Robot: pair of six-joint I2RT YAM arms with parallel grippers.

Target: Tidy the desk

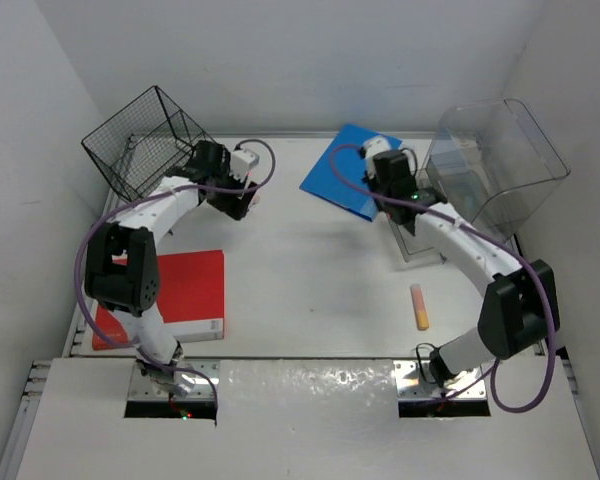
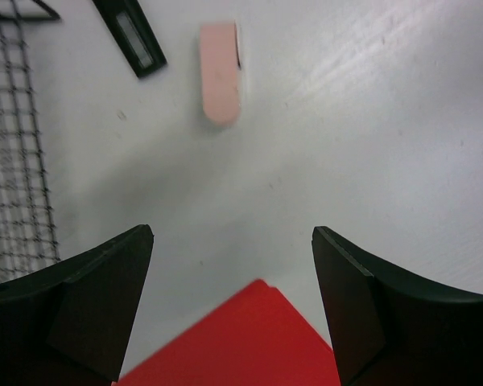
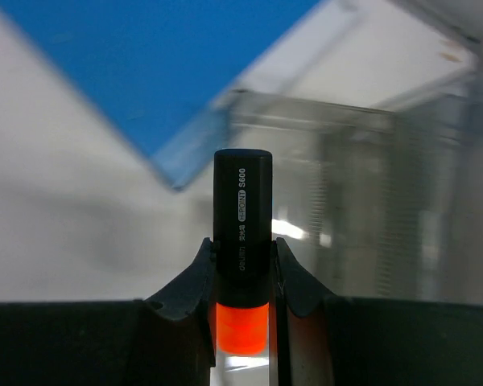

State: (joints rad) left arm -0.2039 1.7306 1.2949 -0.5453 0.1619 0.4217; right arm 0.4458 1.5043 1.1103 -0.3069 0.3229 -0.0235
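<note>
my right fingers [image 3: 195,277] are clenched on an orange highlighter [image 3: 243,209], cap toward the clear bin [image 3: 362,185], i judge for dropping it in. left fingers [image 2: 105,297] hang spread above the white counter [image 2: 370,145], which stretches under both arms, short of a pink eraser [image 2: 220,72] beside the wire basket [image 2: 16,161] (nothing shows in the basket; the bin's contents i can't make out).

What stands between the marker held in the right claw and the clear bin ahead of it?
No separate object visibly does. The right claw grips the marker, and the clear bin lies directly ahead; only the bin's own transparent wall faces it. The blue folder lies flat, off to the side.
</note>
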